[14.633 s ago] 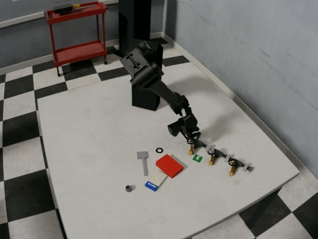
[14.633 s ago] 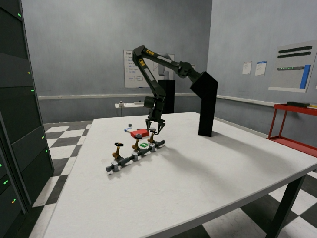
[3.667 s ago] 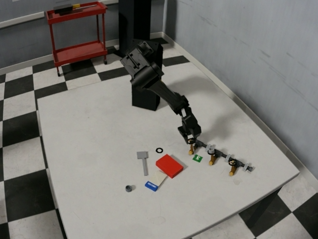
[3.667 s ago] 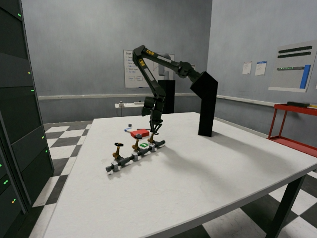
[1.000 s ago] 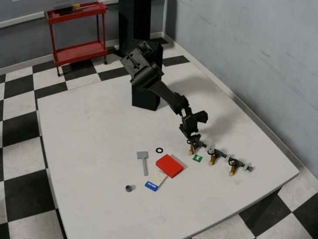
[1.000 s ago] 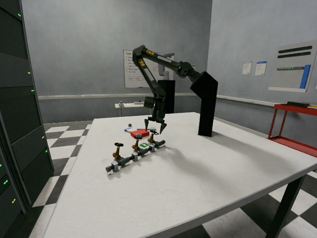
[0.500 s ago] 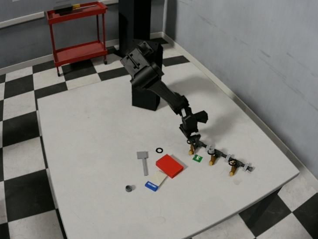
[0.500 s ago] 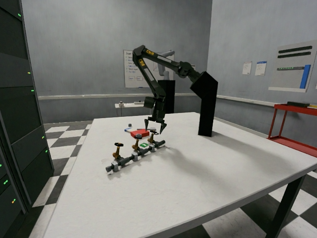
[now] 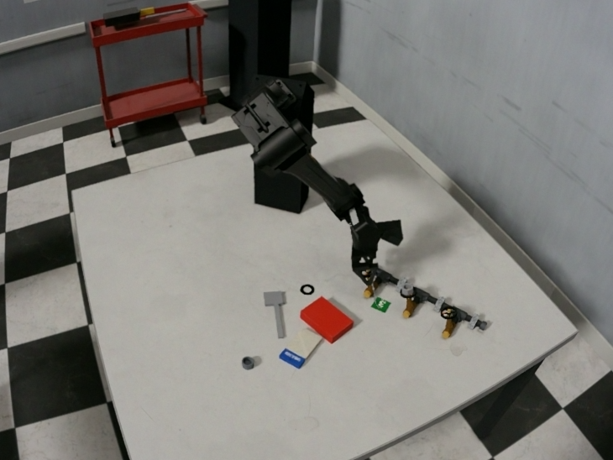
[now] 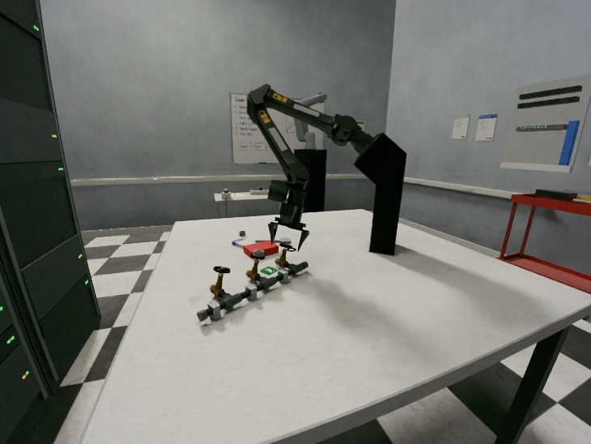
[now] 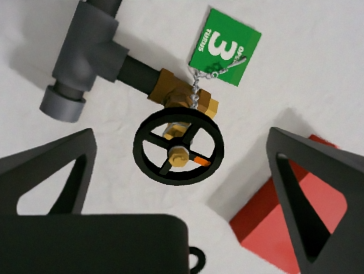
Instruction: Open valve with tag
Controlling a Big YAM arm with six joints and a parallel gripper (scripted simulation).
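A grey pipe [image 9: 426, 296] carries three brass valves with black handwheels. A green tag [image 11: 224, 47] reading "3 turns" hangs by a chain from the end valve; it also shows in the top view [image 9: 380, 304]. That valve's handwheel [image 11: 178, 144] has an orange mark on one spoke. My gripper [image 11: 181, 137] is open, straight above this handwheel, with one finger on each side and clear of the rim. It also shows in the exterior view [image 10: 287, 236] and the top view [image 9: 367, 276]. The middle valve [image 9: 408, 297] and far valve [image 9: 447, 318] stand untouched.
A red box [image 9: 326, 318] lies close beside the tagged valve, under my right finger in the wrist view [image 11: 295, 215]. A grey T-shaped tool [image 9: 276, 309], a black ring [image 9: 306, 285], a blue-and-white card [image 9: 299, 347] and a small grey cup [image 9: 248, 362] lie further left.
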